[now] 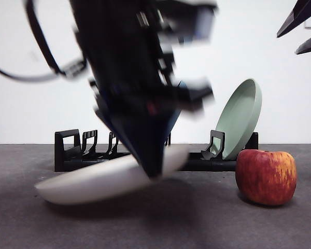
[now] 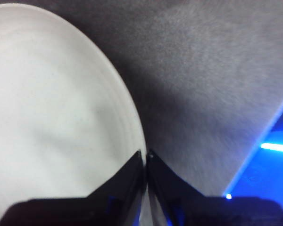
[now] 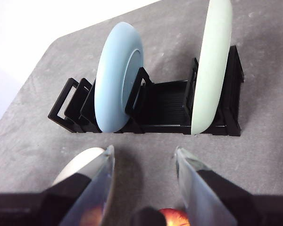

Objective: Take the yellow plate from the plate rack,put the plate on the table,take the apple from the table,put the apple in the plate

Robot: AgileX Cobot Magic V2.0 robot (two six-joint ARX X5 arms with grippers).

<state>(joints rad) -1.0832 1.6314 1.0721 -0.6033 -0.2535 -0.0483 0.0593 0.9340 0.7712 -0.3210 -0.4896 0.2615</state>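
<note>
My left gripper [image 1: 153, 168] is shut on the rim of the yellow plate [image 1: 93, 184], a pale cream plate held tilted just above the table [image 1: 197, 223] in front of the plate rack [image 1: 67, 153]. I cannot tell whether its low left edge touches the table. The left wrist view shows the jaws [image 2: 145, 157] pinched on the plate's rim [image 2: 52, 117]. The apple [image 1: 266, 177] stands on the table to the right, clear of the plate. My right gripper [image 3: 144, 150] is open and empty, raised above the apple [image 3: 172, 216], and shows as black tips [image 1: 300, 26] at the top right.
A sage green plate [image 1: 241, 116] leans in the rack's right end, close behind the apple. In the right wrist view a light blue plate [image 3: 118, 77] stands in the rack [image 3: 165, 101] with the green plate [image 3: 210, 61] beside it. A white wall lies behind.
</note>
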